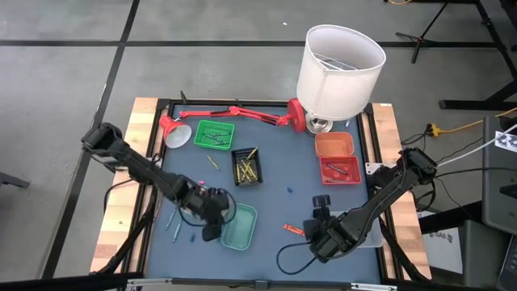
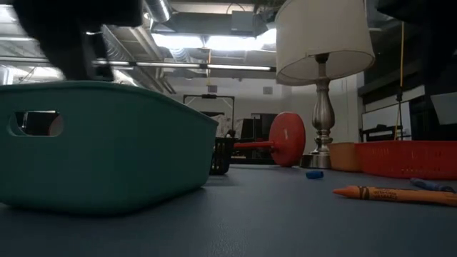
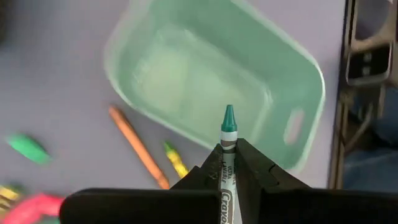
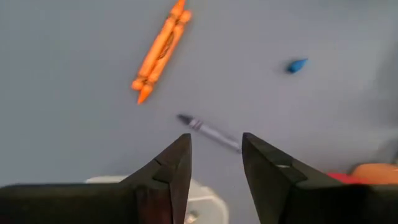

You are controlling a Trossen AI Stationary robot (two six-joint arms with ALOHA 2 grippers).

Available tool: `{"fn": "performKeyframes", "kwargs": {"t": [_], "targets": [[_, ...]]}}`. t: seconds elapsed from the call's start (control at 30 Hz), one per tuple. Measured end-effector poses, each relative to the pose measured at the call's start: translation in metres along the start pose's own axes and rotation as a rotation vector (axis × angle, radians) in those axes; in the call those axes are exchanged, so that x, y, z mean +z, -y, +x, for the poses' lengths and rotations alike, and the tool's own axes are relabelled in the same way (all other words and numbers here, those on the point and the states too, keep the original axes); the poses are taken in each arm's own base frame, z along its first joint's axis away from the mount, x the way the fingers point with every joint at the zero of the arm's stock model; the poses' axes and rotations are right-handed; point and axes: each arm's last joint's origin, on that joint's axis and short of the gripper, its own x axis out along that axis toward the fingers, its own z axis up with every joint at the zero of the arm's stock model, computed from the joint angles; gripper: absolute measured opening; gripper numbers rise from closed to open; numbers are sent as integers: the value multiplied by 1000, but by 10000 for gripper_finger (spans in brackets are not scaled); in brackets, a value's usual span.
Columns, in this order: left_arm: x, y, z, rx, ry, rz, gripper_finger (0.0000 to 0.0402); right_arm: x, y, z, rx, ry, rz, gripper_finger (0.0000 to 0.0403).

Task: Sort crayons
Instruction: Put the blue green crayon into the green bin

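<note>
My left gripper (image 1: 212, 217) is shut on a teal-green crayon (image 3: 228, 134), by the left side of the light teal tray (image 1: 240, 226), which also shows in the left wrist view (image 3: 217, 74). My right gripper (image 4: 214, 149) is open and empty, low over the table's near right part (image 1: 320, 232). A silvery grey crayon (image 4: 209, 131) lies on the mat just past its fingertips. Orange crayons (image 4: 160, 50) and a blue stub (image 4: 296, 65) lie farther off. An orange crayon (image 3: 137, 146) and a yellow-green one (image 3: 175, 160) lie beside the teal tray. My left gripper pinches the teal-green crayon by its wrapped body (image 3: 227, 163) between the two fingers. The crayon lies along the fingers, and its pointed tip (image 3: 229, 117) sticks out past them toward the teal tray. The crayon is lifted clear of the table.
A green tray (image 1: 214, 134), a black tray (image 1: 246, 166) with yellow crayons, an orange tray (image 1: 334, 145) and a red tray (image 1: 340, 170) stand farther back. A white-shaded lamp (image 1: 339, 61) and a red desk lamp (image 1: 234, 113) lying flat are at the far edge. Loose crayons (image 1: 173, 220) lie near left.
</note>
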Motion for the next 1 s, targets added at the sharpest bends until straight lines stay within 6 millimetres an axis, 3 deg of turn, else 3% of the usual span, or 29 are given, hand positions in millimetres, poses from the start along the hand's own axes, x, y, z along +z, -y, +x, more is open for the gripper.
{"fn": "performKeyframes", "kwargs": {"t": [0.2, 0.5, 0.83, 1.0], "targets": [[34, -32, -16, 76, 129, 77, 8, 3, 6, 2, -55, 27, 15, 140], [75, -96, -32, 246, 211, 164, 8, 17, 20, 8, -38, 67, 99, 140], [95, -156, -51, 443, 244, 148, 8, 34, 47, 18, -34, 97, 214, 140], [99, -179, -60, 601, 241, 170, 8, 42, 57, 23, 74, 95, 273, 140]]}}
